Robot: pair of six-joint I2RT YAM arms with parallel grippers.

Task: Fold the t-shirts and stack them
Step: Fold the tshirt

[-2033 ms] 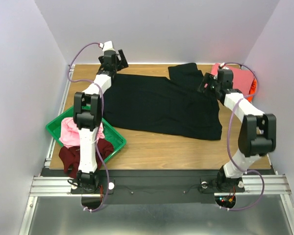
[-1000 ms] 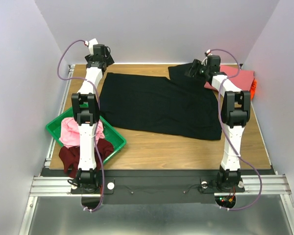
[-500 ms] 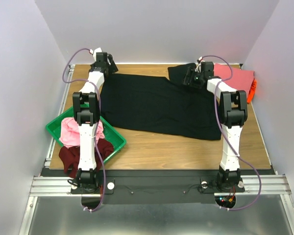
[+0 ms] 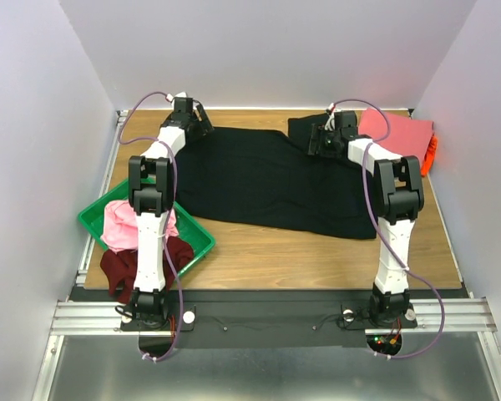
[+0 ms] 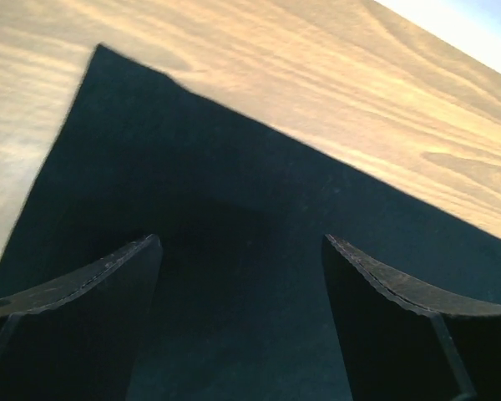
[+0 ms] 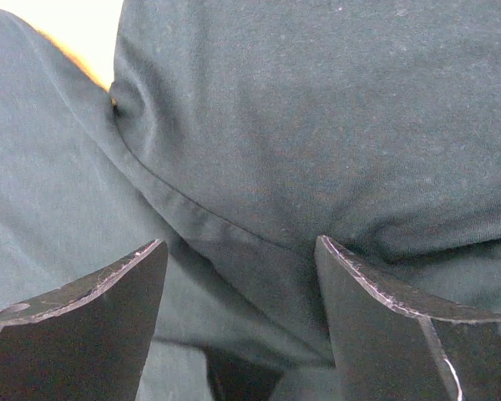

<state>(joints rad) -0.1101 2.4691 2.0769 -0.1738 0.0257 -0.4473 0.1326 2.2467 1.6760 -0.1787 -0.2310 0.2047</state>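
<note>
Wooden table [image 4: 317, 251]: left gripper [image 5: 240, 244] and right gripper [image 6: 240, 242], jaws open, have lowered toward the black t-shirt [image 4: 267, 180].

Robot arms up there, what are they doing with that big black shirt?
Two robot arms are working on a big black t-shirt spread out on the wooden table. The left claw hangs open over the shirt's far left corner. The right claw is open just above the bunched cloth at its far right end. Neither one has grabbed it yet. A coral-pink shirt lies flat at the far right. A light pink shirt and a maroon shirt wait at the green tray.
</note>
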